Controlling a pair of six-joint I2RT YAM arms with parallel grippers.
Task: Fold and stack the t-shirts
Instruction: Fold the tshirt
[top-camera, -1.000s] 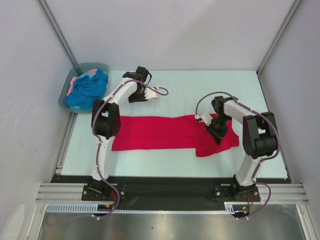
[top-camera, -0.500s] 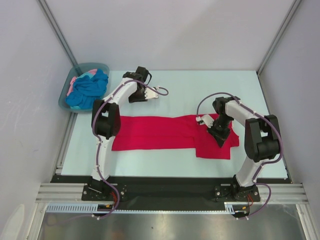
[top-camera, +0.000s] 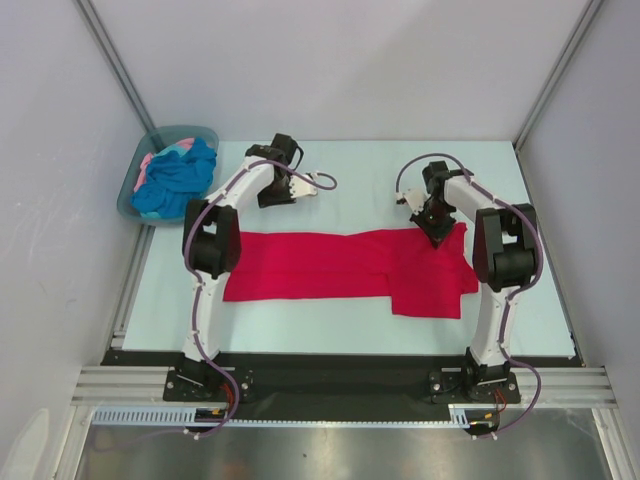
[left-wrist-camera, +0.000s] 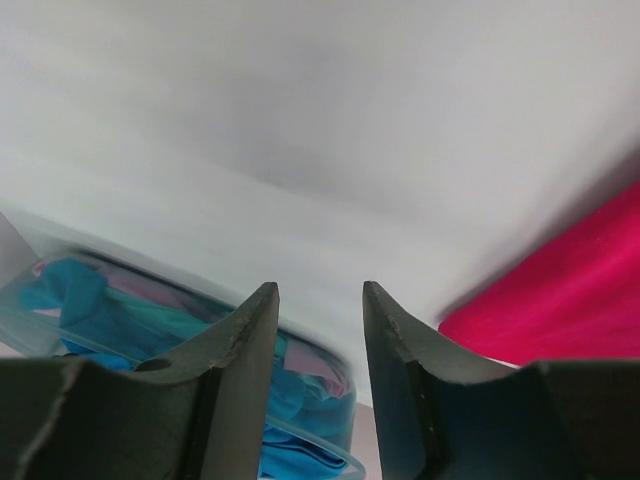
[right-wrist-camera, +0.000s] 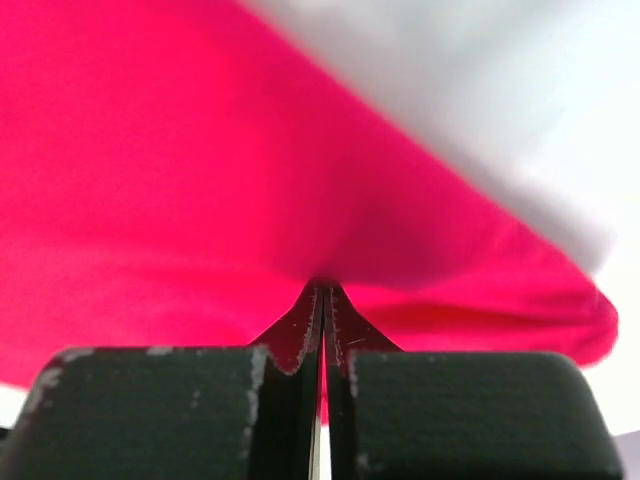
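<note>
Right fingers (right-wrist-camera: 200, 410) farther back, red t-shirt (top-camera: 320, 265) beneath.

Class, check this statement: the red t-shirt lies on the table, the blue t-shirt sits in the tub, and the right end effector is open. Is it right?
No. The right end effector is shut, just over the red t-shirt, as the right wrist view shows. The rest stands.
</note>
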